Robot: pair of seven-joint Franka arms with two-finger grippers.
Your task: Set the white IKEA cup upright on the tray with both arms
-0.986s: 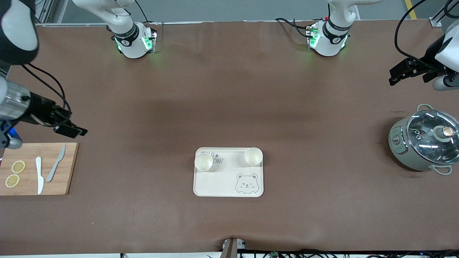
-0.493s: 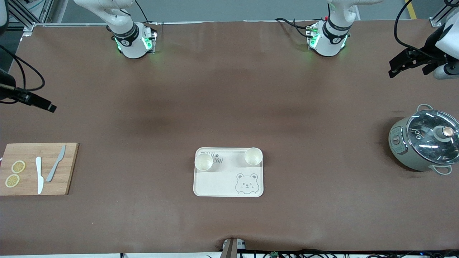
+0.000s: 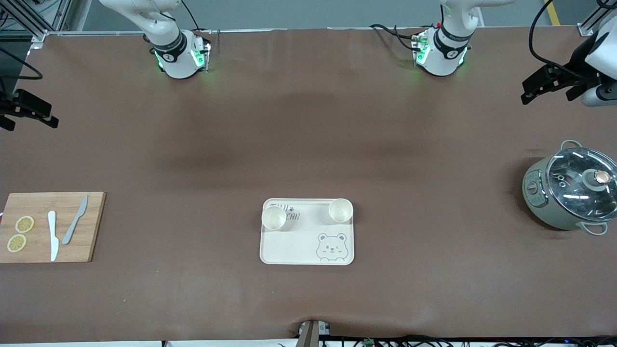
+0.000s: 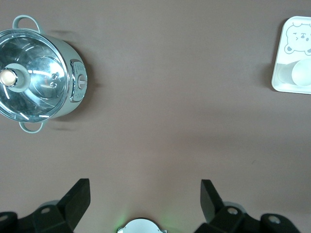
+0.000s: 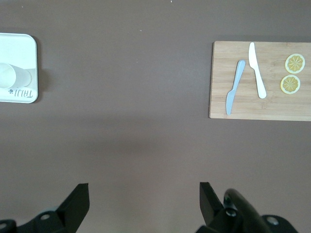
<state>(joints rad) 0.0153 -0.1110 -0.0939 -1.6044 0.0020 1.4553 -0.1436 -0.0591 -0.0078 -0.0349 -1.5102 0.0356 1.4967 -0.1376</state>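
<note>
A brown mat covers the wide desk (image 3: 308, 144), with both arm bases along its top edge. The flat cream-white rectangular tray (image 3: 294, 248) with a grey bear face lies midway between the arms, within reach of either. Two small white cups stand upright on it, one (image 3: 274, 218) toward the right arm's end, the other (image 3: 340, 210) toward the left arm's end, so the placing looks done. The left claw (image 4: 145, 199) hangs spread and empty near the grey lidded cooking pot (image 3: 569, 193). The right claw (image 5: 144, 201), also spread and holding nothing, hangs at its end of the desk, probably parked, near the wooden cutting board (image 3: 91, 226) with two knives.
</note>
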